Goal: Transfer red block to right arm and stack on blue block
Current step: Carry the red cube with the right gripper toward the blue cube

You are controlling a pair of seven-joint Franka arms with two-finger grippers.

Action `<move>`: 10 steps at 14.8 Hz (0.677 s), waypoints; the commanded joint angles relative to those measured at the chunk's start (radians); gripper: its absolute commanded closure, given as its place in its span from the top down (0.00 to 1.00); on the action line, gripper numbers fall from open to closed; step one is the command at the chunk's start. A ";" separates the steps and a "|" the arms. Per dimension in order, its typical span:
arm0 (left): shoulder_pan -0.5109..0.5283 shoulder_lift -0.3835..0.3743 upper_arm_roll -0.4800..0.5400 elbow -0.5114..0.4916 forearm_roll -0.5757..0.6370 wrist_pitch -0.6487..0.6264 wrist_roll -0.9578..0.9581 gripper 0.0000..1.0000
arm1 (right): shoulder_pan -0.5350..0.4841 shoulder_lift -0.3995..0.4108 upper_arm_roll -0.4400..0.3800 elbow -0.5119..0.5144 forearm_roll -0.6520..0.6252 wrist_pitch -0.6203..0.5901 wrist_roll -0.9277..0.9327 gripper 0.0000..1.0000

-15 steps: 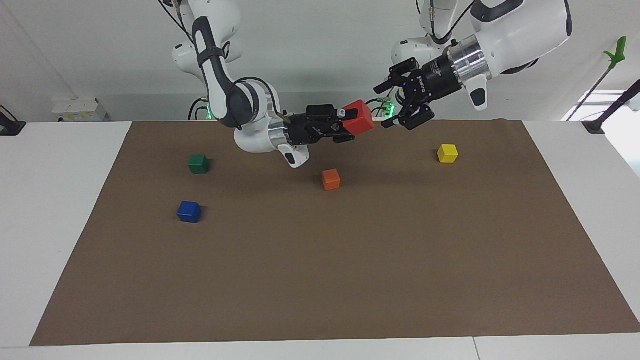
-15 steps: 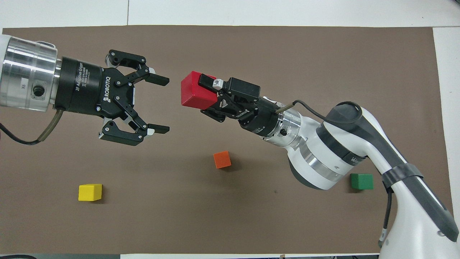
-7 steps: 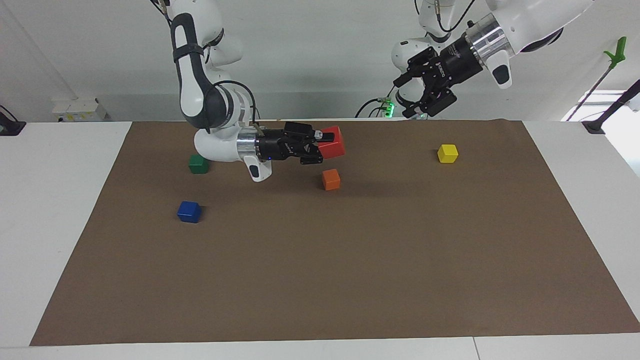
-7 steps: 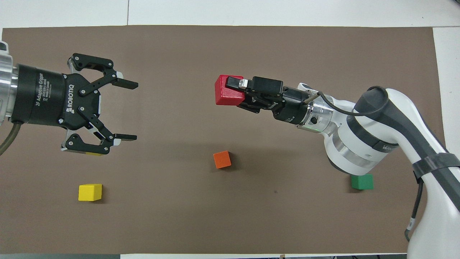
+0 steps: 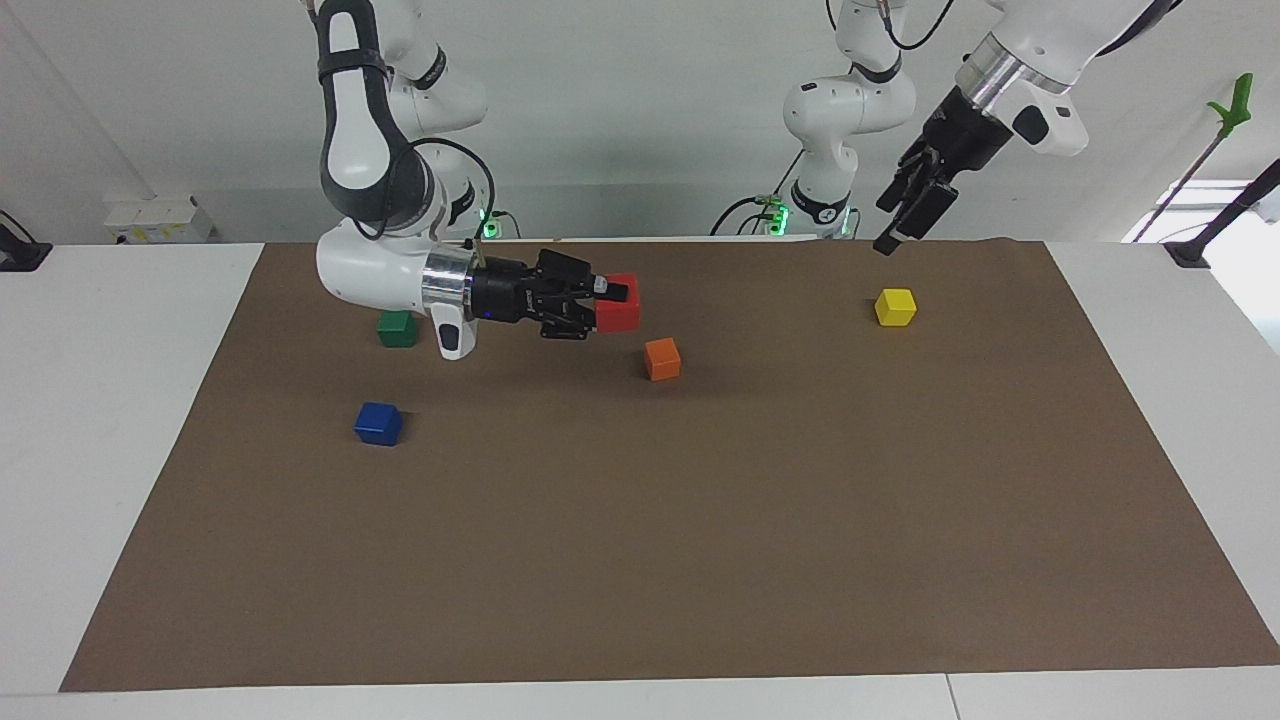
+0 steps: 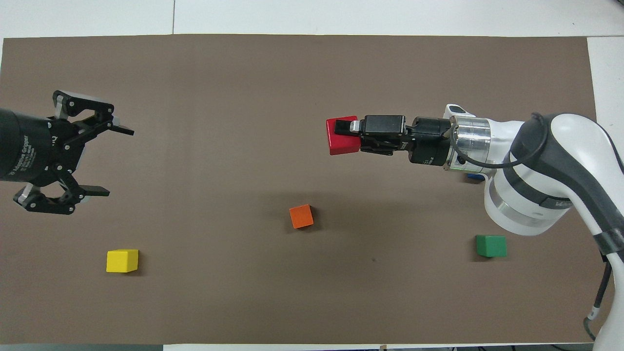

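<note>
With the handover made, it looks like this:
right tool (image 5: 598, 301): clamped on red block (image 5: 619, 304), pointing away from blue block (image 5: 378, 423)
left tool (image 6: 100, 161): spread wide, holding nothing

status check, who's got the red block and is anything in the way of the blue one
Right claw shut on red block, up over the mat. Left claw open, empty, over its own end. Blue block bare on top, nothing beside it.

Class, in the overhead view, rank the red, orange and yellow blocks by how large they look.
1. red block, held up nearer the camera, so its lead is unsure.
2. yellow block.
3. orange block.
</note>
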 commanded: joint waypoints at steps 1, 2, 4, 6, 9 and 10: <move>0.023 -0.051 0.001 -0.055 0.122 -0.022 0.304 1.00 | -0.025 -0.018 0.007 0.011 -0.123 0.015 0.050 0.00; 0.027 -0.051 0.003 -0.058 0.140 -0.018 0.419 1.00 | -0.037 -0.015 0.007 0.018 -0.161 0.017 0.053 0.00; 0.044 -0.051 0.003 -0.060 0.197 -0.010 0.668 1.00 | -0.052 -0.015 0.007 0.043 -0.279 0.017 0.101 0.00; 0.044 -0.049 0.001 -0.063 0.245 0.013 0.903 1.00 | -0.075 -0.018 0.009 0.072 -0.426 0.014 0.162 0.00; 0.061 -0.051 0.004 -0.073 0.246 0.022 1.037 1.00 | -0.085 -0.012 0.009 0.084 -0.531 0.011 0.182 0.00; 0.067 -0.049 0.004 -0.080 0.246 0.019 1.078 1.00 | -0.085 -0.007 0.009 0.090 -0.595 0.014 0.196 0.00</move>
